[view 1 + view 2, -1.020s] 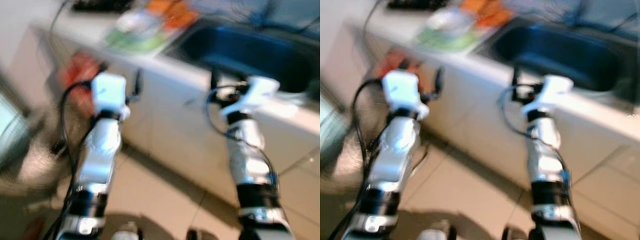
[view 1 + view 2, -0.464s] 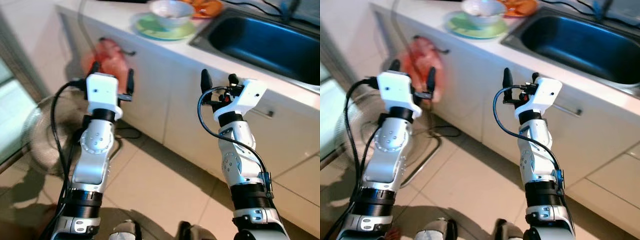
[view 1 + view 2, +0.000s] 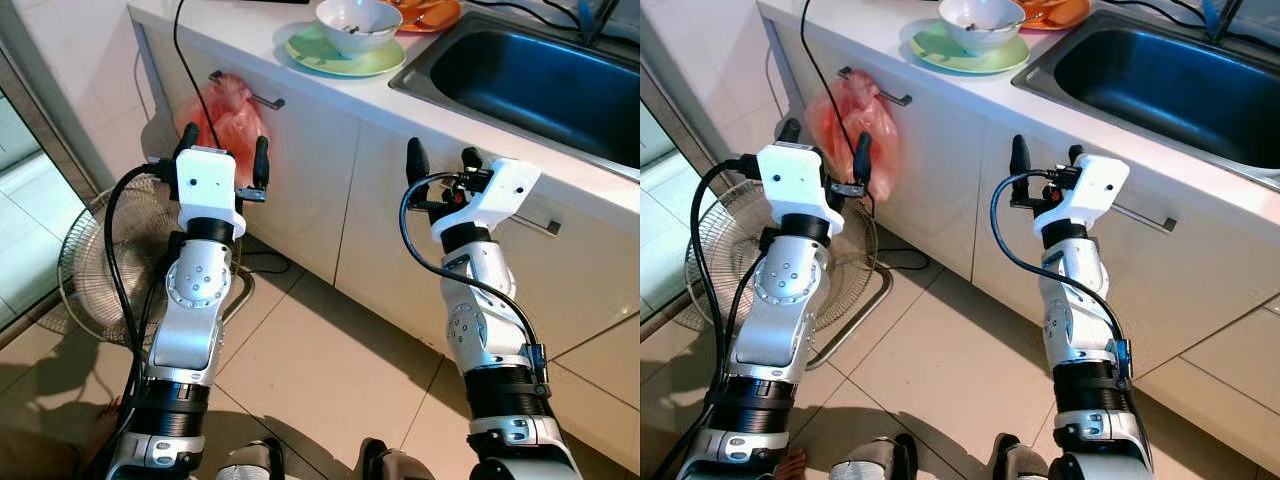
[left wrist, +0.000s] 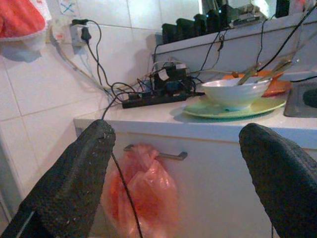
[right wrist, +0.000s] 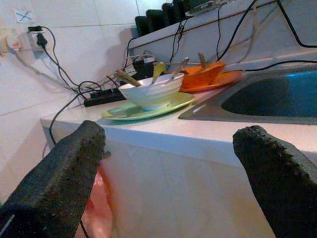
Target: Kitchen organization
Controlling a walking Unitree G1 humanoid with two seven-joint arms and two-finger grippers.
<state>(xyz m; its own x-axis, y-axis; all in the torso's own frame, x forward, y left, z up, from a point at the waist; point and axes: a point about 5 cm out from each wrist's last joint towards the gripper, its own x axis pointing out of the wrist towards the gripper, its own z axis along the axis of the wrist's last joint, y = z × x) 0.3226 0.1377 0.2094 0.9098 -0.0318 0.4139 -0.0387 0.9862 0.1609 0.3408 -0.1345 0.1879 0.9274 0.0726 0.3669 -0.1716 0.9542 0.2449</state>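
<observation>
A white bowl (image 3: 357,20) with utensils in it sits on a green plate (image 3: 320,55) on the white counter (image 3: 300,85). Behind it is an orange dish (image 3: 440,12), and the dark sink (image 3: 540,75) lies to the right. My left gripper (image 3: 225,150) is raised in front of the cabinet, open and empty, below and left of the bowl. At about the same height my right gripper (image 3: 440,160) stands open and empty before the cabinet under the sink's left end. Both wrist views look toward the bowl (image 4: 235,91) (image 5: 151,91) between spread fingers.
A red plastic bag (image 3: 232,112) hangs from a cabinet handle just behind the left gripper. A floor fan (image 3: 95,270) stands on the tiles at the left. A black power strip (image 4: 158,99) with tangled cables lies on the counter by the wall. Another handle (image 3: 545,222) is right of the right gripper.
The camera has swung and steadied, so the blur is gone and the counter sits a little higher in view. Both arms keep the same raised pose with open fingers.
</observation>
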